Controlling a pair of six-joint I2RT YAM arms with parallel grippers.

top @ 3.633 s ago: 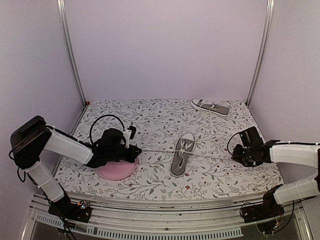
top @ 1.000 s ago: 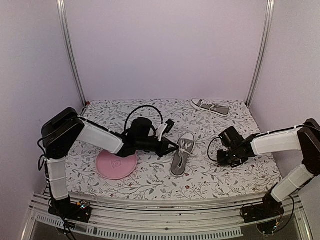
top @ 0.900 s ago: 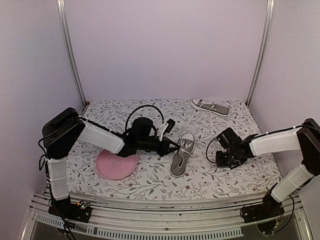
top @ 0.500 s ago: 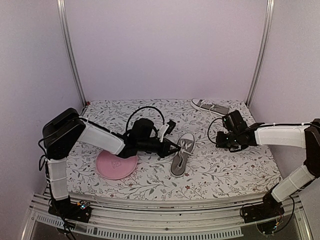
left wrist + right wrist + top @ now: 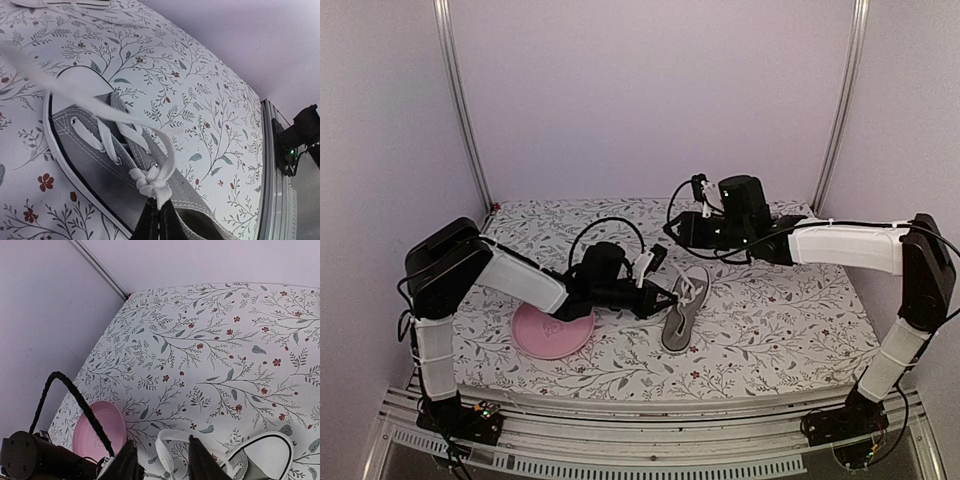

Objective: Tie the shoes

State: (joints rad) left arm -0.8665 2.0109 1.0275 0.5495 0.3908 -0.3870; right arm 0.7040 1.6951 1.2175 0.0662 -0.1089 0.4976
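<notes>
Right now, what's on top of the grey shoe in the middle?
White laces cross the small grey canvas sneaker, ending in a knot. The left fingers pinch the lace beside it, hiding part of the shoe's opening.

You're looking into a small booth: plain pale-lilac back wall (image 5: 650, 100), w/ matching L wall (image 5: 380, 130) & R wall (image 5: 915, 120). Two slim alu uprights, L post (image 5: 460, 100) & R post (image 5: 841, 100), stand at the rear corners and splay outward toward the top in your overhead cam. The tabletop is covered by a white cloth (image 5: 770, 320) printed w/ grey-green leafy sprigs & small red flowers; it lies flat. Along the near edge you've got a silver alu rail (image 5: 650, 440). Light is soft & even, shadows on the cloth faint.
</notes>
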